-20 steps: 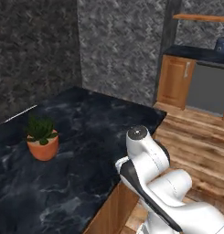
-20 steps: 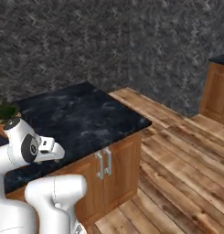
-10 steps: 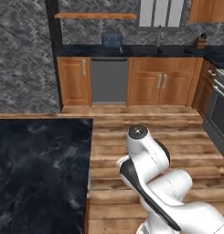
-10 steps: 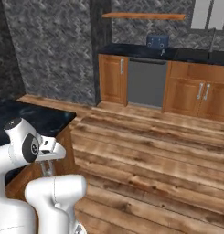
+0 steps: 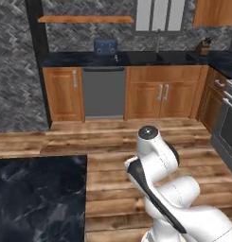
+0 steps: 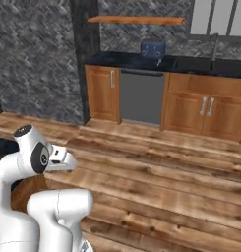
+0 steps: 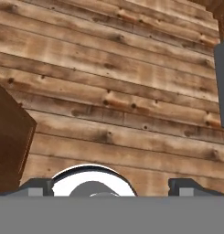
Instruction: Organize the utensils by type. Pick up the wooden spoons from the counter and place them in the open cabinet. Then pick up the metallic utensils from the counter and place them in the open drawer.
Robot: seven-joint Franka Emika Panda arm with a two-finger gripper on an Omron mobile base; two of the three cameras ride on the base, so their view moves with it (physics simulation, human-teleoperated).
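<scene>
Gripper point(image 7: 111, 186): hand view, fingertips point(image 7: 38, 186) at the bottom edge, set at about 7 and 5 o'clock; jaws spread wide with nothing between them, pointing down at the plank floor point(image 7: 122, 91).

Counter point(image 5: 37, 198): black with pale veining, a slab at 7 o'clock in the left base view, its surface bare where seen. A second stretch of black counter point(image 5: 136, 58) runs along the far wall at 12 o'clock, over orange-brown low cabinets point(image 5: 157, 92).

Utensils: none can be made out on either counter; their place cannot be told.

Dishwasher point(image 5: 103, 92): grey panel, between the low cabinets, far wall.

Toaster point(image 5: 105, 46): blue-grey, on the far counter, above the dishwasher.

Shelf point(image 5: 86, 19): brown wood, on the wall at 11 o'clock, above the toaster.

Wall cabinet point(image 5: 214, 12): orange-brown, at 1 o'clock in the left base view; door state unclear.

Robot arm point(image 5: 157, 160): white, folded, rising at 5 o'clock over the wooden floor.
</scene>
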